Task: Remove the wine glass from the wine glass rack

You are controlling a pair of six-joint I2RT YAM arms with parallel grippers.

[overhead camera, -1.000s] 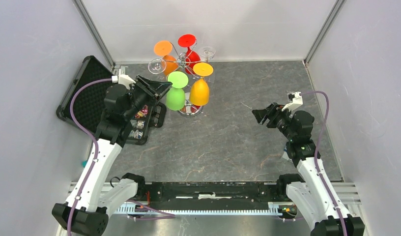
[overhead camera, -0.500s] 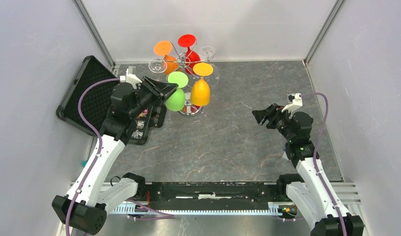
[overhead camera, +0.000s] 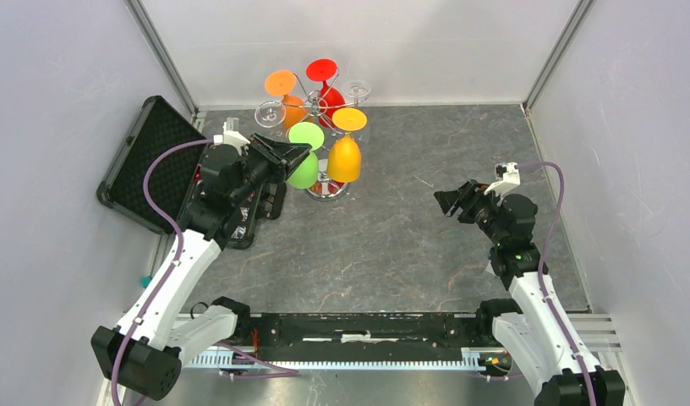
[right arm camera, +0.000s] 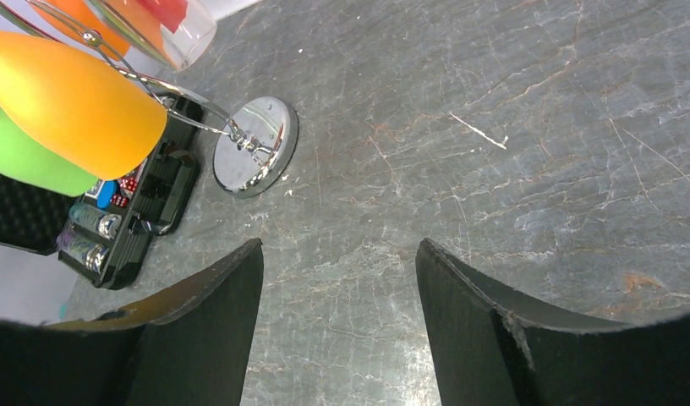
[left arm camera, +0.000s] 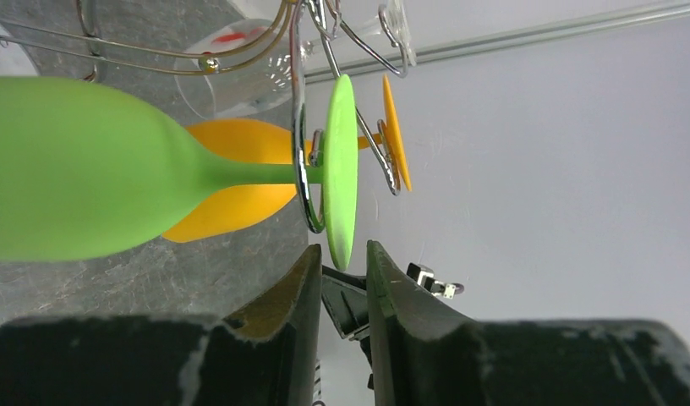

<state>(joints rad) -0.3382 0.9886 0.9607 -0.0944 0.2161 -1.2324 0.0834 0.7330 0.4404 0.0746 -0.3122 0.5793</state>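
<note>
Grey veined stone makes up the surface (overhead camera: 392,245), closed in by pale walls (overhead camera: 62,101). At its far middle stands the wine glass rack (overhead camera: 318,103), chrome wire on a round mirrored base, with six glasses hanging bowl-down from its scroll arms.

The green wine glass (overhead camera: 304,171) hangs on the near left arm of the rack. Your left pincer (overhead camera: 304,156) is right against it. In the left wrist view the fingers (left arm camera: 301,288) stand only narrowly parted. The lower rim of the glass's green foot dips between their tips, with a sliver of gap on either side, so they are not clamped on it. The stem sits inside a wire scroll, and the foot lies on the far side of that loop.

Mind the neighbours. A yellow-orange glass (overhead camera: 344,158) hangs just beside the green one on its right, their bowls nearly touching. A red glass (overhead camera: 328,95), an orange glass (overhead camera: 289,106) and two clear glasses (overhead camera: 270,112) hang behind. An open black case (overhead camera: 147,156) lies on the left of the surface under your left arm, its tray of small items near the rack's base.

Your right pincer (overhead camera: 450,201) is spread wide and empty, hovering well apart from the rack on the right.
</note>
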